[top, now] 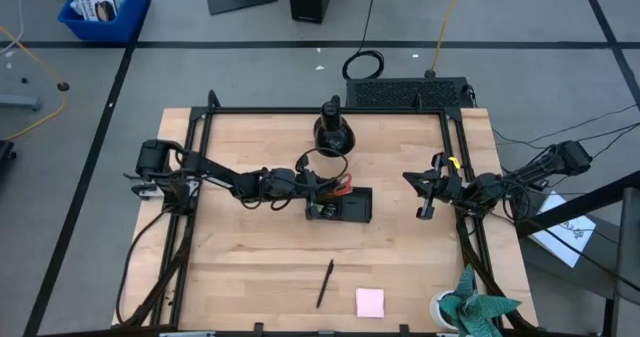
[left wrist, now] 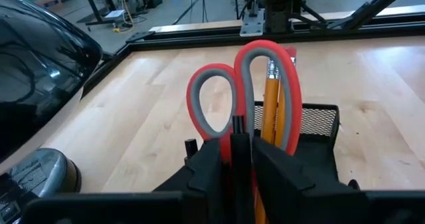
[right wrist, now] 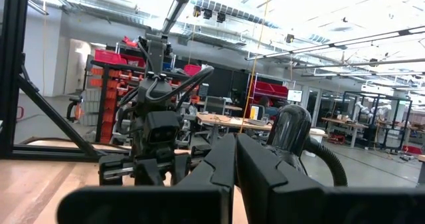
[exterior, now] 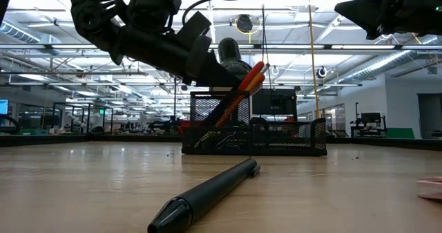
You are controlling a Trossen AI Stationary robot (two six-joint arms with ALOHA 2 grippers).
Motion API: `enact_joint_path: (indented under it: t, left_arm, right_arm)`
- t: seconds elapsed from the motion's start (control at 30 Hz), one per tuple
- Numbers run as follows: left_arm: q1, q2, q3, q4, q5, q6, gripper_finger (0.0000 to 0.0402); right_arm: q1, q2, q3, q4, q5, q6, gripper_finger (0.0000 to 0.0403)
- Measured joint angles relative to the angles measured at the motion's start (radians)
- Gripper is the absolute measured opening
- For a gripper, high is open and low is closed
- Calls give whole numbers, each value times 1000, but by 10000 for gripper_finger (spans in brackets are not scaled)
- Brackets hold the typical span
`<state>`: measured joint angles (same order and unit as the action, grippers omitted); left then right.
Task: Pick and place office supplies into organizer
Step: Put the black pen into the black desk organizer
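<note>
One careful straight lift suits the left gripper [left wrist: 242, 167], fingers barely parted around a black pen in front of the red-handled scissors [left wrist: 249, 91] standing in the organizer [top: 345, 209].

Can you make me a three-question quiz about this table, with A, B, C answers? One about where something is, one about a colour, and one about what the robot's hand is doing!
1. Where is the loose black pen?
A. Inside the organizer
B. Lying on the table, nearer the front edge than the organizer
C. On top of the round black stand

2. What colour is the sticky-note pad?
A. Pink
B. Blue
C. Green

3. What is the left gripper doing?
A. Resting far from everything
B. Gripping the pink pad
C. Standing at the organizer with a black pen between its fingers

Answers:
1 B: the high view shows the pen alone on the wood, beside the pad.
2 A: it shows as a pink square near the front edge.
3 C: the left wrist view shows a black pen between the two fingers, over the mesh tray with the pencils.
</note>
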<state>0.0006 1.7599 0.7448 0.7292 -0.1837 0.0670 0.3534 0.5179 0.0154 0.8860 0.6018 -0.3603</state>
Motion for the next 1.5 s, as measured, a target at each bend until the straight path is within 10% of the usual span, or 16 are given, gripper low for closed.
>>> enact_joint_path:
  t: [0.43,0.63,0.93,1.5]
  left_arm:
    - [-22,-148,10,-44,-24,-57,122]
    - [-169,-211,212,-639,-192,-239,122]
    - [-407,30,531,-1119,-205,-749,122]
    - [-463,371,770,-1253,22,-1079,142]
  right_arm:
    - [0,0,0,8,0,0,9]
    - [0,0,0,16,-1,0,9]
    - [0,0,0,24,-26,23,9]
    - [2,9,0,-9,-29,69,9]
